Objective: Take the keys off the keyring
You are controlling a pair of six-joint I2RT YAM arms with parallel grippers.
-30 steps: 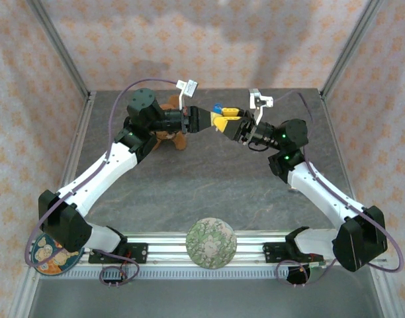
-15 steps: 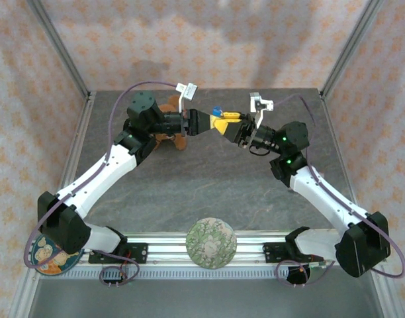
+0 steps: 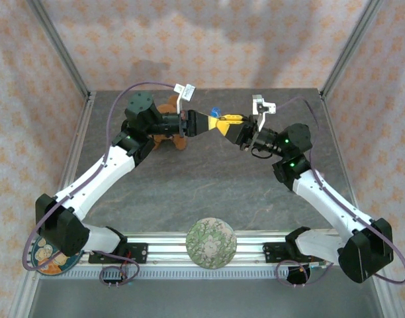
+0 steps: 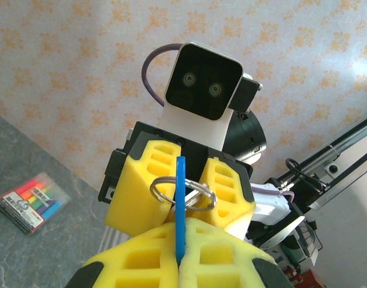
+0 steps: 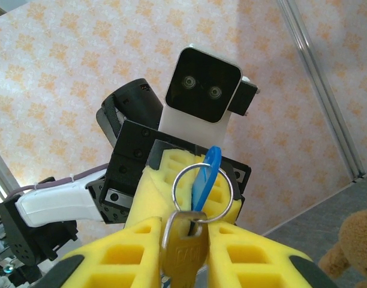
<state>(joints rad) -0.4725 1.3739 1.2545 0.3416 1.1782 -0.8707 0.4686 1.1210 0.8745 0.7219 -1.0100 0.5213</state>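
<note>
Swinging its elbow outward, the right arm is now reaching in from farther right, and the right fingers (image 3: 231, 120) are narrowing.

From above, they are meeting the left fingers (image 3: 211, 123) tip to tip in the air over the far middle of the surface (image 3: 209, 179). The blue key (image 3: 216, 110) is sticking up between them, and the teddy bear (image 3: 168, 106) is sitting behind the left wrist. A round patterned disc (image 3: 212, 242) is resting at the near edge.

From the left wrist, the left fingers are clenching the blue key edge-on. The keyring (image 4: 199, 195) is hanging on it between the right fingers, and a marker packet (image 4: 32, 201) is lying on the surface.

From the right wrist, the right fingers are grasping the pale silvery-tan key (image 5: 183, 249) by its edges, with the keyring threading its head.
</note>
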